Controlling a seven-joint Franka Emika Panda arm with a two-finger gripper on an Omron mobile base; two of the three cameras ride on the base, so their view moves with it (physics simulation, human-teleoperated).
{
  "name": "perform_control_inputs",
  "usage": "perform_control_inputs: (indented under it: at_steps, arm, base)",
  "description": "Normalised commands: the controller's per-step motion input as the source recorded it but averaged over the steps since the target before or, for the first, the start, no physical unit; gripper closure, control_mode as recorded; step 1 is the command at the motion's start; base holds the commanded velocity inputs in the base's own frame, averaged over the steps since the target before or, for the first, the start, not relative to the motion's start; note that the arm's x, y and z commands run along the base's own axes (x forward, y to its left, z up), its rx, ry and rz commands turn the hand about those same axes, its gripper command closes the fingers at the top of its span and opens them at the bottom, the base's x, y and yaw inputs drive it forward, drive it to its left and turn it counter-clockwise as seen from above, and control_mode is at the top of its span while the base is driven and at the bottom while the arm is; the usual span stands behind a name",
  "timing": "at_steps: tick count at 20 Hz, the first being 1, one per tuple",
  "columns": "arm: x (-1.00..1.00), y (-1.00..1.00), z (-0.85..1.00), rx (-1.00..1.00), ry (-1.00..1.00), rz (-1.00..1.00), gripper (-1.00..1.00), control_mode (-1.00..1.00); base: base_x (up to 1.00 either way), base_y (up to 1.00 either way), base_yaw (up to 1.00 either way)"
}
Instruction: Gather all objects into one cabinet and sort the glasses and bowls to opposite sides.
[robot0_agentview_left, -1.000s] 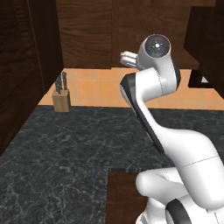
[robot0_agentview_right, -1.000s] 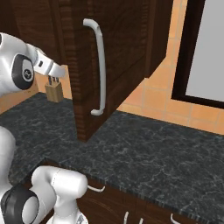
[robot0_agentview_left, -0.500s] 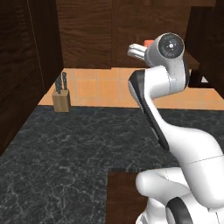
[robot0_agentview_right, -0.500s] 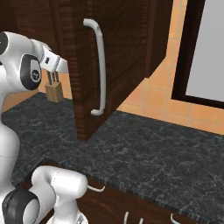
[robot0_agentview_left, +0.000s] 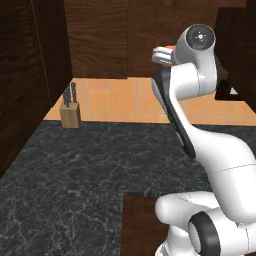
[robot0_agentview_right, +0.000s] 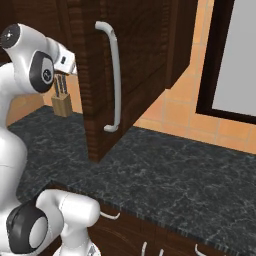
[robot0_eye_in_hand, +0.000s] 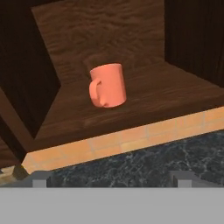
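A salmon-orange cup (robot0_eye_in_hand: 108, 85) with a side handle stands upright on the wooden shelf of the dark brown cabinet (robot0_eye_in_hand: 175, 94), straight ahead in the hand view. My gripper (robot0_eye_in_hand: 110, 178) is open and holds nothing; it hangs short of the shelf, over the counter edge, apart from the cup. The cabinet door (robot0_agentview_right: 140, 75) stands swung open, its long light-grey bar handle (robot0_agentview_right: 115, 75) facing out. My raised hand (robot0_agentview_right: 65, 60) sits just left of that door. No bowl is in view.
A black marble counter (robot0_agentview_left: 85, 170) runs below the cabinet, backed by an orange tiled wall (robot0_agentview_left: 115, 100). A wooden knife block (robot0_agentview_left: 70, 114) stands at the back left. Dark cabinet walls (robot0_eye_in_hand: 26, 87) flank the shelf. A dark-framed panel (robot0_agentview_right: 235, 55) is at the right.
The arm has lifted, and the hand has moved up and a little toward the cabinet opening. The gripper has stayed open. Nothing else has moved.
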Motion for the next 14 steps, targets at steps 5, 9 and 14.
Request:
perform_control_inputs:
  at_steps: [5, 9, 14]
  arm:
    - [0.57, 0.0, 0.04, 0.0, 0.0, 0.03, -1.0, -1.0]
    - [0.31, -0.03, 0.01, -0.15, 0.01, 0.13, -1.0, -1.0]
    - [0.0, -0.02, 0.0, -0.01, 0.0, 0.01, -1.0, -1.0]
  base:
    - [0.0, 0.0, 0.0]
    - [0.0, 0.0, 0.0]
    - [0.0, 0.0, 0.0]
